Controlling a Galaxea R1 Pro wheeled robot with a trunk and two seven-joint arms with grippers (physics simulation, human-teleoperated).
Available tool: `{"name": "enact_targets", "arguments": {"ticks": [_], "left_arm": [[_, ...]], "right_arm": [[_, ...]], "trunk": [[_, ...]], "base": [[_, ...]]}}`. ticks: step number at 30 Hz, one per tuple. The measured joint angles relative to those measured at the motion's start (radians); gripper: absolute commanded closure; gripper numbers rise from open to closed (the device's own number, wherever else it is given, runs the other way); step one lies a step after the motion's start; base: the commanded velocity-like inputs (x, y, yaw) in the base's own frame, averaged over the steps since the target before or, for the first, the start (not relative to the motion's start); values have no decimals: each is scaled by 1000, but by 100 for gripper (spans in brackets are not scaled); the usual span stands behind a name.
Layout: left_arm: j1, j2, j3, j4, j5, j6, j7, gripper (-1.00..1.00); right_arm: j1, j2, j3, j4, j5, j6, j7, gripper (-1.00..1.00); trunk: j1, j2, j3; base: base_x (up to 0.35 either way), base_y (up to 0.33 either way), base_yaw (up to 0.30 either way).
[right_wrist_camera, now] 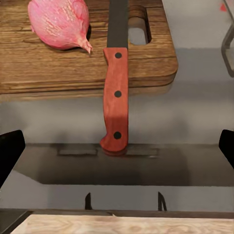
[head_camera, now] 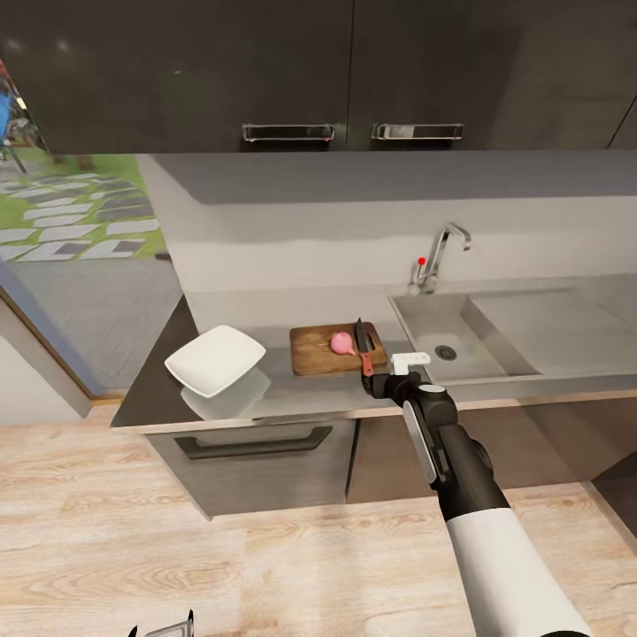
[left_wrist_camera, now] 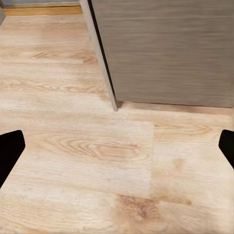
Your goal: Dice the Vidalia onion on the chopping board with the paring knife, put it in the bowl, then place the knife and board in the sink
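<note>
- The Vidalia onion (head_camera: 341, 342) sits whole on the chopping board (head_camera: 311, 351) in the middle of the head frame, left of the sink (head_camera: 425, 329), so it is out of the basin but, by the look of it, uncut.
- The paring knife (head_camera: 362, 343) lies just beside the onion, blade on the wood and red handle jutting past the board's near edge toward the robot; that overhang probably makes it easier to pinch.
- The right gripper (head_camera: 382, 382) hovers at the counter's front edge, lined up with the handle (right_wrist_camera: 116, 92). Its fingers (right_wrist_camera: 10, 151) stand wide apart at the frame's sides, grasping nothing.
- The left gripper (left_wrist_camera: 117, 146) hangs low over the wooden floor (left_wrist_camera: 87, 151) near a cabinet (left_wrist_camera: 165, 48), fingers spread and empty, likely parked out of the way.
- The white bowl (head_camera: 215, 358) waits on the countertop (head_camera: 283, 389), left of the board.
</note>
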Motion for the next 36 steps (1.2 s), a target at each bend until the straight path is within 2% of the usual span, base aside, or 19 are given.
{"name": "enact_targets", "arguments": {"ticks": [20, 36], "left_arm": [[0, 0, 0, 0, 0, 0, 0, -100], [0, -2, 0, 0, 0, 0, 0, -100]], "right_arm": [[0, 0, 1, 0, 1, 0, 0, -100], [0, 0, 0, 0, 1, 0, 0, -100]], "trunk": [[0, 0, -1], [0, 0, -21]], "base": [[98, 64, 0], [1, 1, 0]]}}
